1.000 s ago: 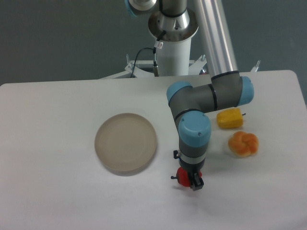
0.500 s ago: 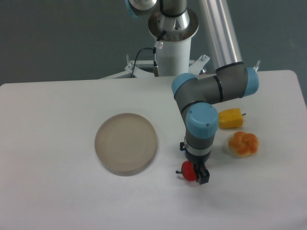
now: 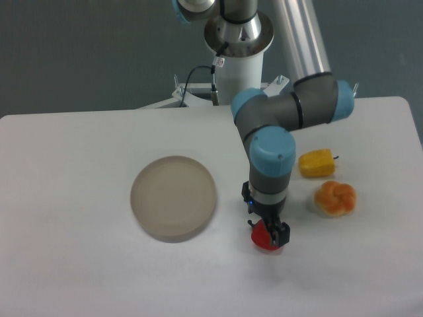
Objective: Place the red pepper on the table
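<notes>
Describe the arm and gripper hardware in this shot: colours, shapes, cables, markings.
The arm has dark grey cylindrical joints with light blue round end caps and a polished silver tube link. Its base column is white under a shiny metal flange, with a black cable and a small white tag running down it. The gripper is small and black with two short fingers; any markings on it are too small to read.

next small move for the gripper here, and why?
Probably keep the fingers open and rise. The gripper is low over the table with the red pepper lying below its open fingers, on bare white surface right of the plate. The pepper already touches the table, so no descent is needed.
</notes>
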